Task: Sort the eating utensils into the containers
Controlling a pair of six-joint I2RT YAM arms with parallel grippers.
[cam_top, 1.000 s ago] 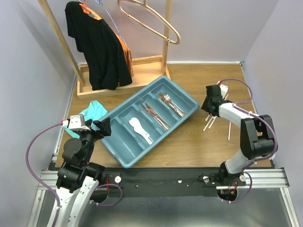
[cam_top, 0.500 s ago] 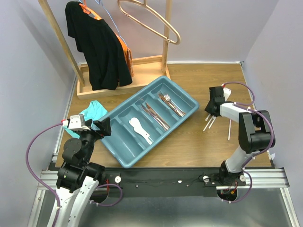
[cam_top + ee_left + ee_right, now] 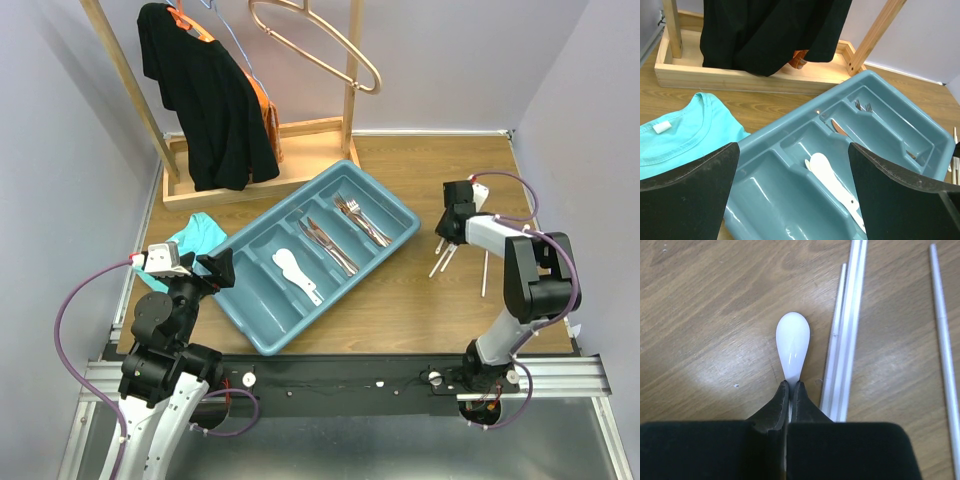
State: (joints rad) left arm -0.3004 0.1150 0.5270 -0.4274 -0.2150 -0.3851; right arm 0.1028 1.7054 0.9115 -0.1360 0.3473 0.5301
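With R end effector (image 3: 791,387) pinched tight on handle of white spoon (image 3: 792,345), flat on tabletop (image 3: 700,315) just beside chopsticks (image 3: 845,340), well right of tray (image 3: 335,290): lifting straight up w/o snagging chopsticks, then aiming for compartment holding other spoon (image 3: 290,268), likely the best approach.

White spoon (image 3: 792,346), teal-blue tray (image 3: 252,302)
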